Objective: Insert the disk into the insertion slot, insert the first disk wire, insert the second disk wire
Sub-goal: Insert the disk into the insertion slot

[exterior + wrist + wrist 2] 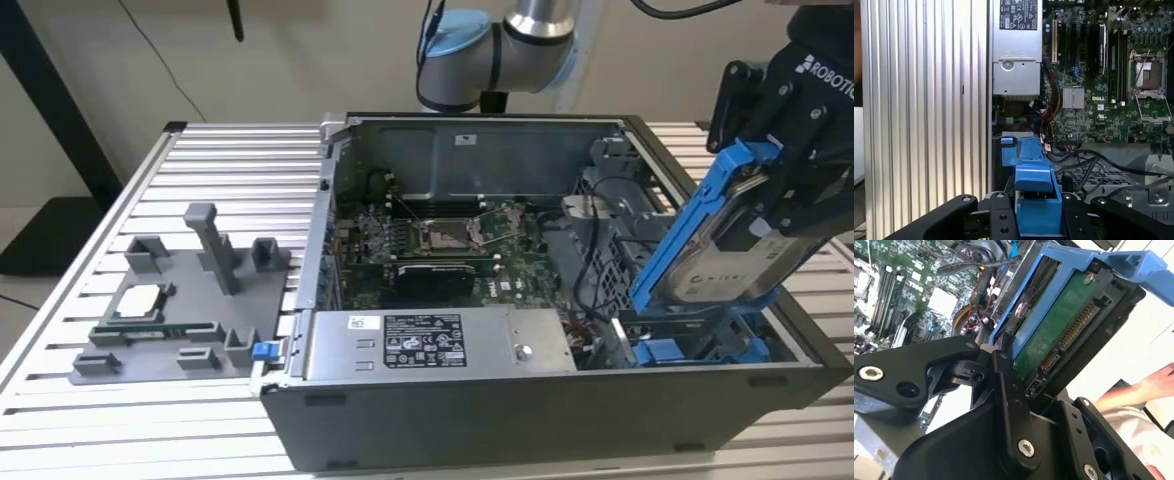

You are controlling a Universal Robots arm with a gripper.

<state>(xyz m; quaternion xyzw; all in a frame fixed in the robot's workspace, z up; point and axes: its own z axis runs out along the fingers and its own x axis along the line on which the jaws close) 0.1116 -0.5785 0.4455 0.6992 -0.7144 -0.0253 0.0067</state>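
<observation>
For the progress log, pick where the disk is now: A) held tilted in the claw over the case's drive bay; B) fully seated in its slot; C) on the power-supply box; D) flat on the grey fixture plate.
A: the claw grips the blue-framed disk, tilted, above the insertion slot, not yet seated.

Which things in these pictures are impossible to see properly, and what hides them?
Exterior view: the insertion slot is mostly hidden by the disk and the case wall; whether the disk is in it yet is unclear.
First wrist view: the disk, end-on in the end effector, hides its own faces.
Second wrist view: a person's hand is cut off by the picture's edge.
</observation>
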